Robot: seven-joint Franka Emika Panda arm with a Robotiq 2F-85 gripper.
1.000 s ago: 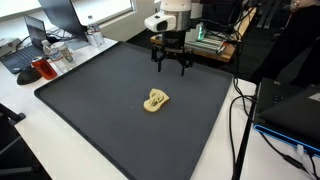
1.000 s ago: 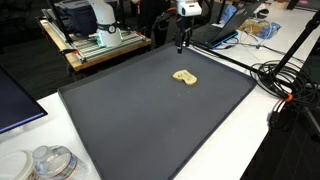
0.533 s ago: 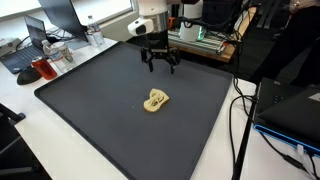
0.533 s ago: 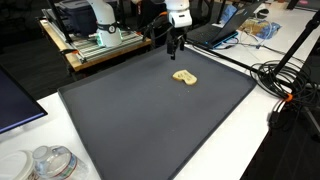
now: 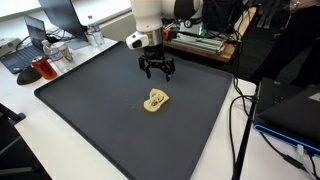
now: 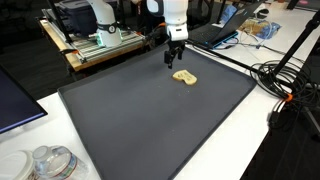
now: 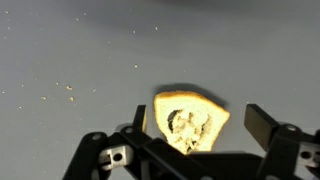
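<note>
Claw [image 5: 158, 73] hangs fully spread above the dark mat [image 5: 95, 115] (nothing in its grip), near the yellow wedge [image 5: 155, 100], not touching.

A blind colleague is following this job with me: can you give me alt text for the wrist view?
A yellow wedge-shaped piece lies on a grey mat, seen from above between the two open fingers of the gripper, which rise from the bottom edge of the picture. Small pale specks dot the mat towards the upper left.
</note>
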